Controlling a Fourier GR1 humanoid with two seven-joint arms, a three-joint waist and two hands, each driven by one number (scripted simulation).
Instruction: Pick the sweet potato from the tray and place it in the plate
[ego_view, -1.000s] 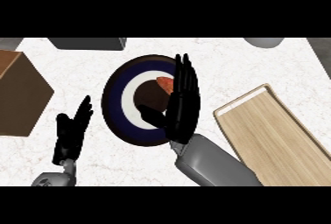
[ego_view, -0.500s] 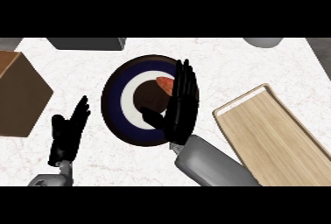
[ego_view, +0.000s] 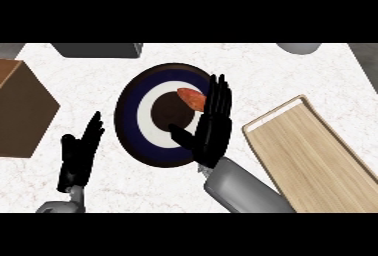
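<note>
The orange-red sweet potato (ego_view: 191, 98) lies on the round plate (ego_view: 140, 131), which has a dark blue rim, a white ring and a dark brown centre. My right hand (ego_view: 212, 125) hovers over the plate's right side with straight fingers, open, its fingertips beside the sweet potato and partly covering it. The wooden tray (ego_view: 317, 155) sits to the right with nothing on it. My left hand (ego_view: 80, 155) rests open at the lower left, fingers up, apart from the plate.
A brown wooden box (ego_view: 22, 115) stands at the left edge. A grey block (ego_view: 97, 49) sits at the back, and a grey round object (ego_view: 299, 47) at the back right. White marbled counter (ego_view: 295, 80) lies between them.
The right hand has shifted slightly back and down from the plate; the sweet potato stays on the plate. The left hand has hardly moved.
</note>
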